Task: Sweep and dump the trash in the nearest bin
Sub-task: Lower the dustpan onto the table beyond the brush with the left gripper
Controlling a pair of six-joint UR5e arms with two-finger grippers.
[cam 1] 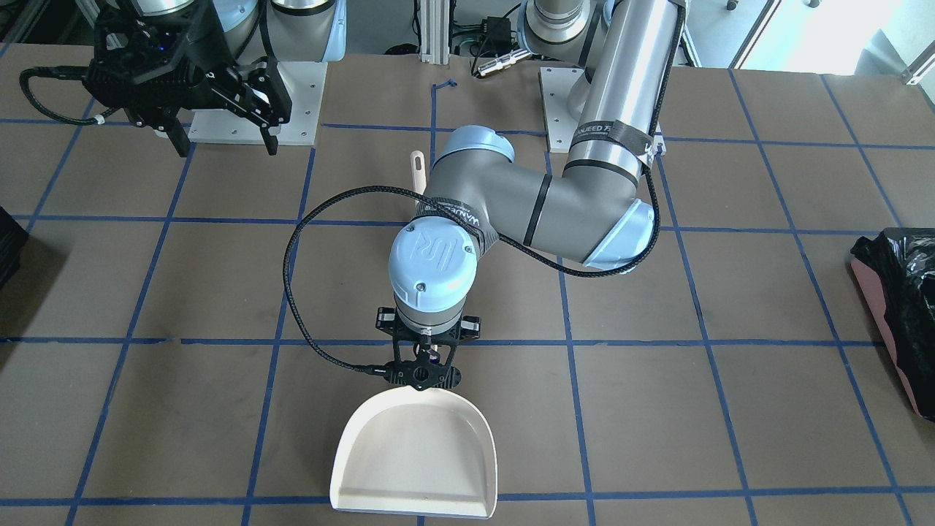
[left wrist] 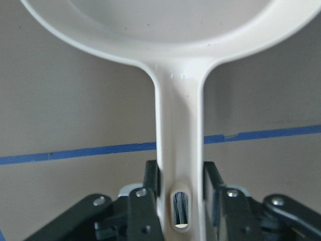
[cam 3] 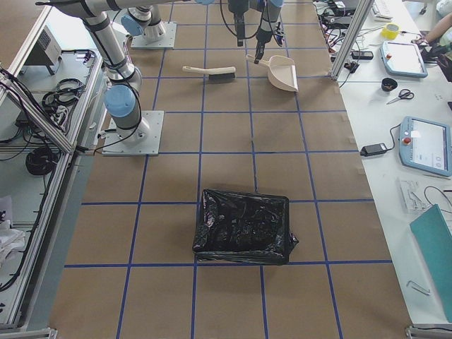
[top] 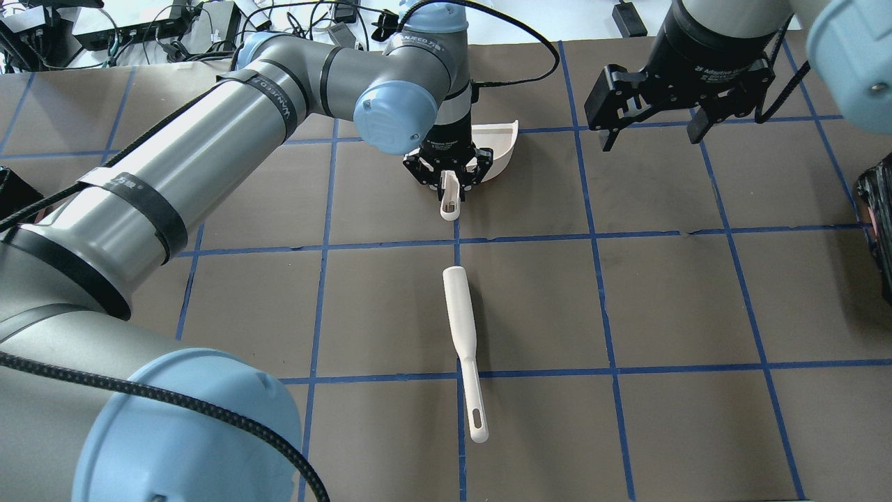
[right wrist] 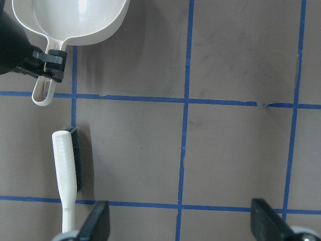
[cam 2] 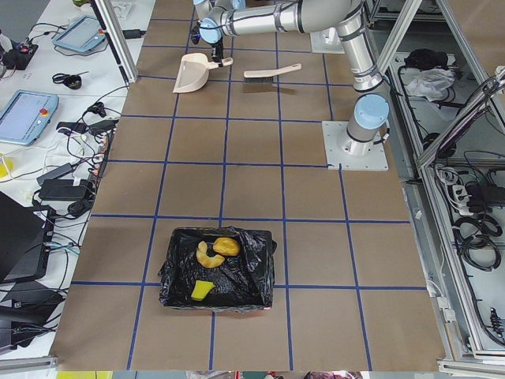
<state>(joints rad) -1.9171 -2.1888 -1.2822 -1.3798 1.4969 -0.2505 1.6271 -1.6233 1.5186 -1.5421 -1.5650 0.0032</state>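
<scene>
The three trash scraps lie inside the bin, on its black bag: the cream slice, the golden-brown piece and the yellow-green wedge. The bin's pinkish side shows at the table's end in the front view. My left gripper is shut on the handle of the white dustpan, which is empty. The wrist view shows the handle between both fingers. My right gripper is open and empty, held above the table. The white brush lies loose on the table.
A second, all-black bin stands at the table's other end, on my right side. Blue tape lines cross the brown table top. The arm bases stand at the table's near edge.
</scene>
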